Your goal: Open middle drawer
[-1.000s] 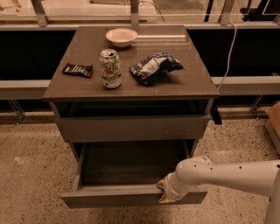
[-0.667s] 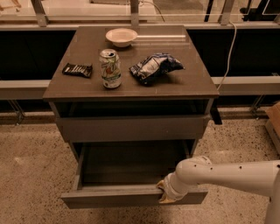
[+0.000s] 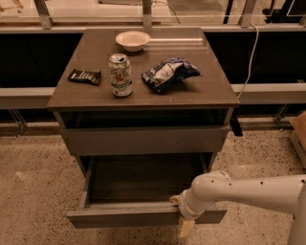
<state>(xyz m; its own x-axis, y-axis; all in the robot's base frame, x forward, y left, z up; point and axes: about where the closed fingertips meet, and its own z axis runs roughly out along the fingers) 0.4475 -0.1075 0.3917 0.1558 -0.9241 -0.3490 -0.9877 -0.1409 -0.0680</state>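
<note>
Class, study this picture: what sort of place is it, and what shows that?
Probably an office or lab break area: a drawer cabinet holding a soda can, chip bag and bowl, on speckled flooring. The tool sits at the front of the pulled-out middle drawer.

A speckled terrazzo floor (image 3: 33, 191) in beige and brown fills the near part of the scene. On it, at the centre, stands a grey-brown cabinet (image 3: 191, 95) with a flat top, where a pale glare lies along the far edge. Behind it a long grey ledge (image 3: 24, 98) runs from left to right, with dark panels (image 3: 28, 57) above it. Further back, 3 metal posts (image 3: 147, 14) rise from a pale sill (image 3: 86, 21). A white cable (image 3: 249, 57) hangs down on the right. A cardboard box (image 3: 300, 129) shows at the right edge. The light is warm and dim.
</note>
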